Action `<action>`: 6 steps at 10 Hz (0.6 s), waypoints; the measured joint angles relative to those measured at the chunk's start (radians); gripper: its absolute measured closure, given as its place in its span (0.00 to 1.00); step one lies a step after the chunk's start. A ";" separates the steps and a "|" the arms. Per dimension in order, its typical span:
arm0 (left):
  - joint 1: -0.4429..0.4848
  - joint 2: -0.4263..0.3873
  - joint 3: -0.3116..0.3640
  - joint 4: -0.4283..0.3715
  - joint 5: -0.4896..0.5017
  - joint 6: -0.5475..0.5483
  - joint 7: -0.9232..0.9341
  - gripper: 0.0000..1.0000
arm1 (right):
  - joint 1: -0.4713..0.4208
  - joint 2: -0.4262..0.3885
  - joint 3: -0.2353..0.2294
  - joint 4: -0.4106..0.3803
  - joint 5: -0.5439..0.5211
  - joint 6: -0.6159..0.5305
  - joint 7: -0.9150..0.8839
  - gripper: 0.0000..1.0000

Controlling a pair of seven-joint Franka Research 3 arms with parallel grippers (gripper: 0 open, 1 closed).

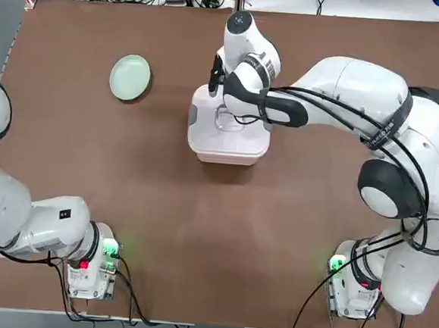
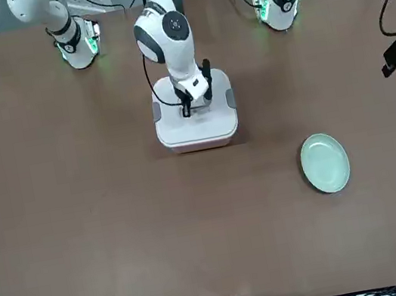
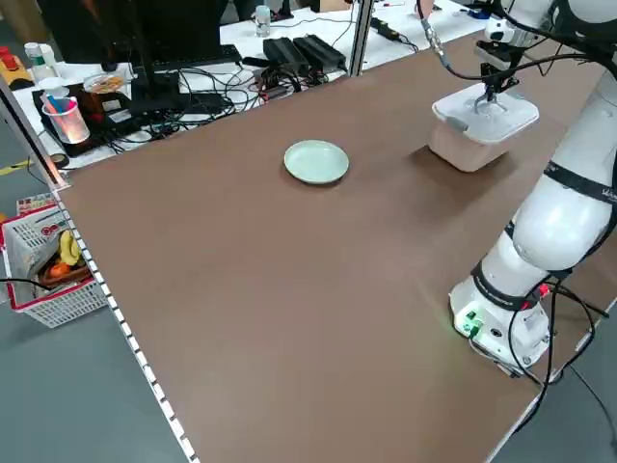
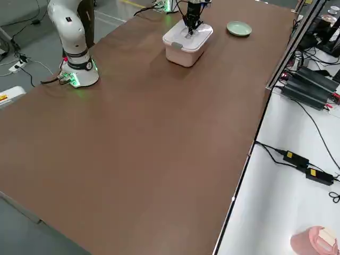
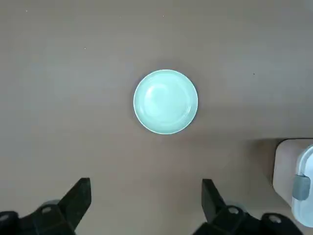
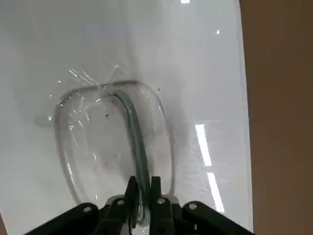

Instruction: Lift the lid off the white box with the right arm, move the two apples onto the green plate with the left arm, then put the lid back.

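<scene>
Gripping the lid handle
I'm pinching the right gripper (image 6: pixel 142 196) nearly closed on the lid (image 1: pixel 230 131)'s handle (image 6: pixel 129 117); a straight lift comes next, I judge.

Even, bright overhead light fills the scene, and the brown tabletop (image 1: pixel 125 202) reads matte with no hot spots. Shadows are soft and short: a faint one hugs the near side of the white box (image 1: pixel 228 155), and a thin crescent sits under the green plate (image 1: pixel 130 77). Glare shows on the glossy right arm (image 1: pixel 347 90) and as bright streaks and a sparkle of highlights on the lid (image 6: pixel 98 58) in the right wrist view. There the lid's handle is soft, too close for focus. Green status lights glow at both arm bases.
</scene>
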 joint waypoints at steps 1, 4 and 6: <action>0.000 0.000 0.000 0.000 0.000 0.000 0.000 0.00 | 0.001 -0.001 0.000 0.001 0.000 -0.008 0.002 0.87; 0.000 -0.001 0.000 0.001 0.000 0.000 0.000 0.00 | 0.014 -0.019 0.001 0.002 0.000 -0.032 0.003 0.89; 0.000 -0.001 0.000 0.001 0.000 0.000 0.000 0.00 | 0.020 -0.039 0.001 0.003 0.000 -0.033 0.004 0.90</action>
